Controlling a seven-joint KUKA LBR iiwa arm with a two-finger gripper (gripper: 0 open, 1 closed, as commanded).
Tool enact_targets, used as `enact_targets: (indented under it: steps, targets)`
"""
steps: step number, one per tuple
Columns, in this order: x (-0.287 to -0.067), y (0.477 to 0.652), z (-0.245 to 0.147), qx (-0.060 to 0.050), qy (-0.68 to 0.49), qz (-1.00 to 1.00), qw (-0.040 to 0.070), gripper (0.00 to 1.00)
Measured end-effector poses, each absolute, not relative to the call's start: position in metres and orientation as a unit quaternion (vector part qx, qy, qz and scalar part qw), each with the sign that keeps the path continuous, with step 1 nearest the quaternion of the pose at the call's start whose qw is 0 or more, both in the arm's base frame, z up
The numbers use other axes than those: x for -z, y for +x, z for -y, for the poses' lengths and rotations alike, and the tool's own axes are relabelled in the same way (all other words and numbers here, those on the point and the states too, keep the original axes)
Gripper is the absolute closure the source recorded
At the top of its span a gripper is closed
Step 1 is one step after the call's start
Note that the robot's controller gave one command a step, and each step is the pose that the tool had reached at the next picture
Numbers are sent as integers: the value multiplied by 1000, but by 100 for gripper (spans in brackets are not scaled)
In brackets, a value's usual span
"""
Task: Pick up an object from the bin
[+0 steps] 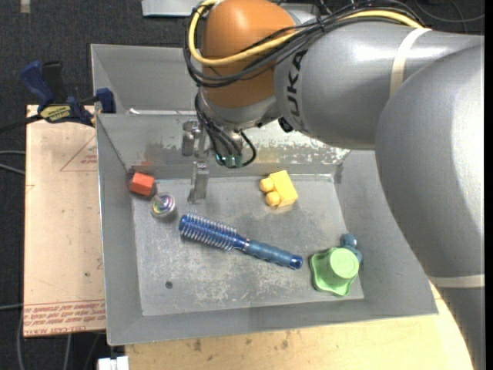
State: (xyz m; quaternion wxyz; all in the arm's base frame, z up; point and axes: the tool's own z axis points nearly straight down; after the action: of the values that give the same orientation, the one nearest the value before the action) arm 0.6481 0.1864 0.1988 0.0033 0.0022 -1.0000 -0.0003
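Bin (231,295): grey metal, six loose items on its floor, none heaped.

Hand (198,191): hangs low near the bin's back wall, left of centre, over bare floor; nothing is seen in its grip; whether it is released or clenched cannot be told.

Nearest items: a small shiny round piece (162,205) just beside the hand, toward the left wall; an orange block (142,183) beyond it, near the back left corner; the bristle head of a blue hairbrush (231,240) just in front of the hand, its handle running toward the front right corner. Further off: a yellow block (278,189) near the back wall, right of centre; a green cup-like piece (336,271) and a small blue one in the front right corner.

Progress, as judged: the pick is not yet made; all items lie on the floor; choosing, gripping and lifting one remain.
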Motion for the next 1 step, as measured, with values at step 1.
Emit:
enact_targets:
  steps: [1]
  targets:
    - [-154,596,-167,0,-14,1000,4,0]
